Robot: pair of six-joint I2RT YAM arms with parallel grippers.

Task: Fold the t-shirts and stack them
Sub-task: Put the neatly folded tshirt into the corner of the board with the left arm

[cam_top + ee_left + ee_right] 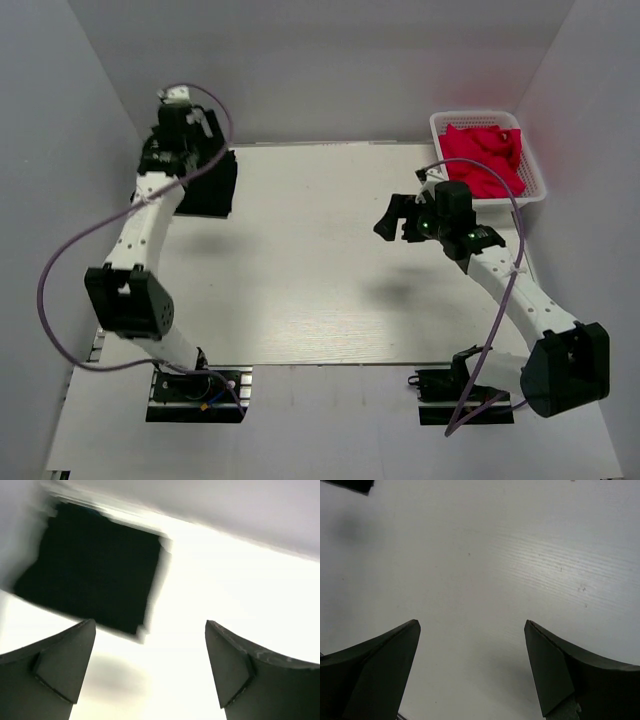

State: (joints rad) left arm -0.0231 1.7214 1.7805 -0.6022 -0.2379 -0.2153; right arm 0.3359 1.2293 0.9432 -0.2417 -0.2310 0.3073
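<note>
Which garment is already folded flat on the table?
The black cloth t-shirt at far left, a neat square; the red cloth lies crumpled in the white mesh basket.

A white slatted basket (535,166) sits at the far right corner of the pale bench (300,280), holding crumpled red cloth (485,155). Plain grey walls (330,70) enclose the bench.

My left arm (150,215) covers part of the folded black t-shirt (215,185). The left wrist view smears its edges. The right wrist view's top edge crops a black corner (350,485), which I cannot identify.
</note>
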